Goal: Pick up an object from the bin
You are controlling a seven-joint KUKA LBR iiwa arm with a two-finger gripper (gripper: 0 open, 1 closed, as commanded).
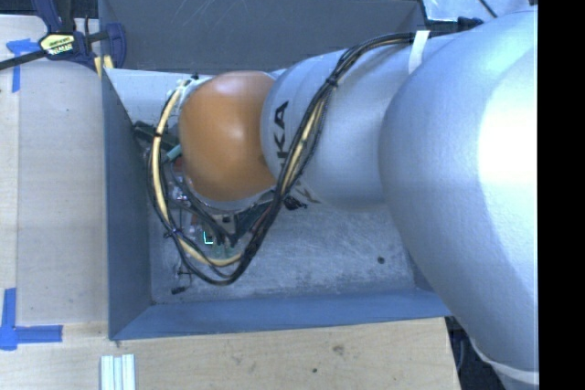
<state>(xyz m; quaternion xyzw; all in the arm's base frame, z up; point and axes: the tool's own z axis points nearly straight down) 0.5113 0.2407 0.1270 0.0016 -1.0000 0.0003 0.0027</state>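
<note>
Target object: hidden. Whatever the pick is aimed at lies under the wrist, in the left half of the bin point(128, 224), close to its left wall and toward the near-left corner. Kind, colour and long axis cannot be read.

Gripper point(212, 235): dark hardware low against the bin floor, directly below the orange cover point(224, 137). Spread, pressed together or pinching something: cannot tell, since the cover and the looped cables point(228, 274) are in the way. A small greenish glint point(208, 238) sits inside that dark cluster; rig part or bin object, undecided.

Key relation (judgement from the pose): the object is straight below the gripper rather than off to one side, so the coming move looks vertical, i.e. secure the grip if not yet secured, then lift. The approach angle cannot be checked here.

Surroundings: the grey floor right of the wrist carries only a few dark specks point(380, 261). The arm point(439, 132) enters from the view's right and covers the bin's right-hand part.
</note>
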